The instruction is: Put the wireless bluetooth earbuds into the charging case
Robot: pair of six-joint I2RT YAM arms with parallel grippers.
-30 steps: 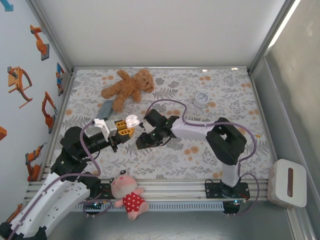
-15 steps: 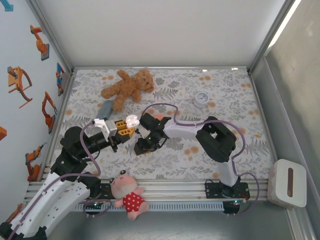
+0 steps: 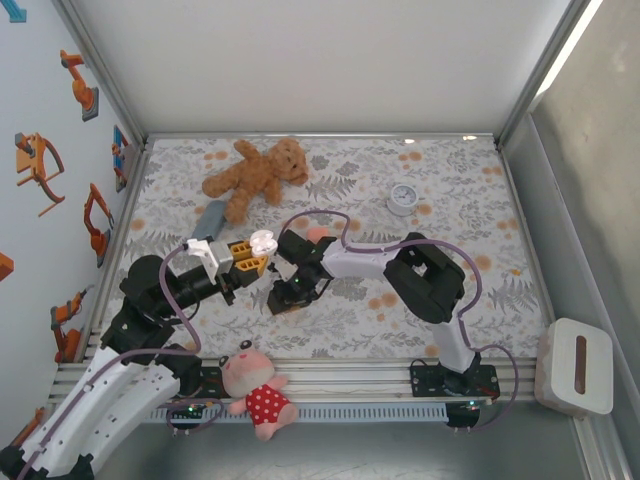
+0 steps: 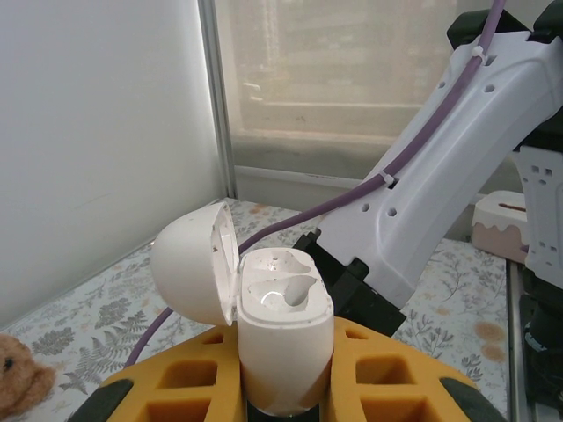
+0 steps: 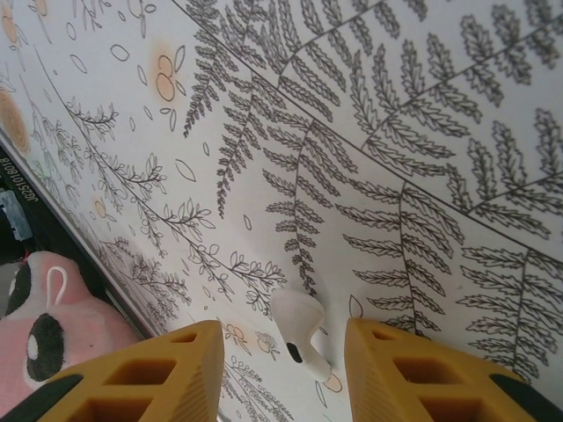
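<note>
My left gripper (image 3: 250,256) is shut on a white charging case (image 4: 281,334), held upright between its yellow fingers (image 4: 405,369) with the lid (image 4: 193,264) swung open to the left. From above, the case (image 3: 263,241) sits just left of the right arm's wrist. A white stemmed earbud (image 5: 297,321) lies on the patterned cloth (image 5: 369,132). My right gripper (image 5: 283,352) hangs over it, open, with one yellow fingertip on each side and neither touching it. Seen from above, the right gripper (image 3: 283,296) points down at the cloth just right of the left gripper.
A brown teddy bear (image 3: 255,175) lies at the back left with a grey object (image 3: 210,215) beside it. A small round white thing (image 3: 403,198) sits at the back right. A pink plush doll (image 3: 255,385) rests on the front rail, and a white box (image 3: 575,365) stands outside at the right.
The right arm has lowered its gripper and moved it slightly toward the near edge, with its jaws a little narrower. The left gripper and the case have not moved.
</note>
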